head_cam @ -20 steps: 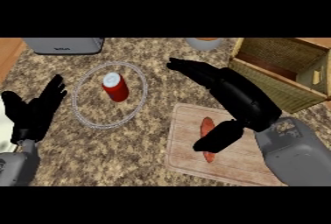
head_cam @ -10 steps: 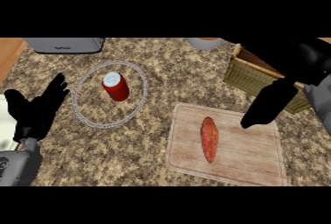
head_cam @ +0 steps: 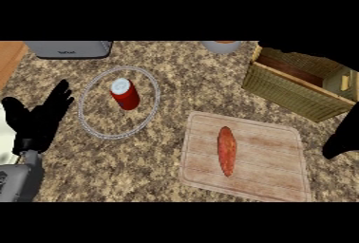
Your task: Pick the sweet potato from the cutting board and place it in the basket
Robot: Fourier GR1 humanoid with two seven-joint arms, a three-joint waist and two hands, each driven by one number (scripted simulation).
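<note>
my right hand (head_cam: 342,138) has swung out to the right since half a second ago. then it hung over the gap between board and basket; now it shows only as a dark shape at the view's right edge, beside the board's far corner. it is apart from the sweet potato, and i cannot tell whether it is released or clenched. nothing else has shifted.

the long orange-red sweet potato (head_cam: 226,150) lies where it lay before, flat on the pale wooden cutting board (head_cam: 270,163). it sits left of the board's middle, running lengthwise from the far side to the near side. the square woven wicker basket (head_cam: 288,91) stands beyond the board's right corner, and a dark shape covers part of its far rim.

my left hand (head_cam: 38,121) rests open at the left edge, fingers up, as before.

just right of it a red can with a white top (head_cam: 125,94) stands inside a round clear plate with a pale rim (head_cam: 80,107). i can read no label on the can. the grey toaster (head_cam: 69,48) at the far left carries a small dark mark on its front, too small to read. a grey bowl (head_cam: 221,46) sits at the far edge of the speckled stone counter (head_cam: 140,171).
</note>
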